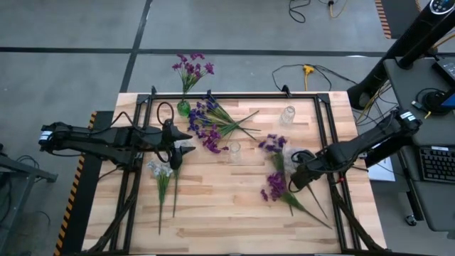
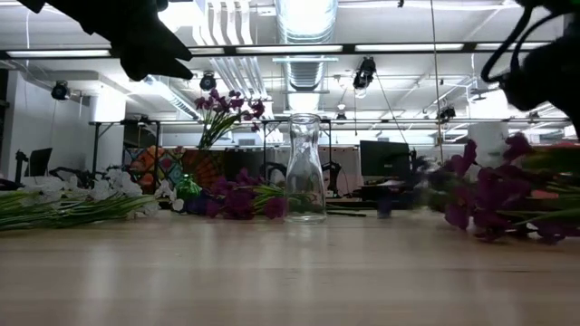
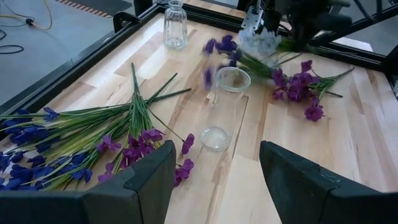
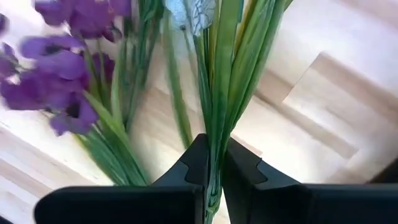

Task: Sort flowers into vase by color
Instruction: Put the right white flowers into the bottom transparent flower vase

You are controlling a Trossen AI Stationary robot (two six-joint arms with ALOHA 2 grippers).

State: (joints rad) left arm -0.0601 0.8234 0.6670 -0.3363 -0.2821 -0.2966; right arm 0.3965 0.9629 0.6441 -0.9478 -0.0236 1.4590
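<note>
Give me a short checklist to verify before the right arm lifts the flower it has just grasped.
1. Right claw shut on a green stem: ok, the fingers pinch it in the right wrist view.
2. Only one stem in the grip: cannot tell, several green blades run together between the fingers.
3. Colour of the held flower: cannot tell; a pale bloom sits above the stem, purple blooms lie beside it.
4. Middle glass vase upright and empty: ok.
5. Left claw out of the way: ok, open, hovering over the white flowers on the left side.
6. Green vase holds magenta flowers: ok.
</note>
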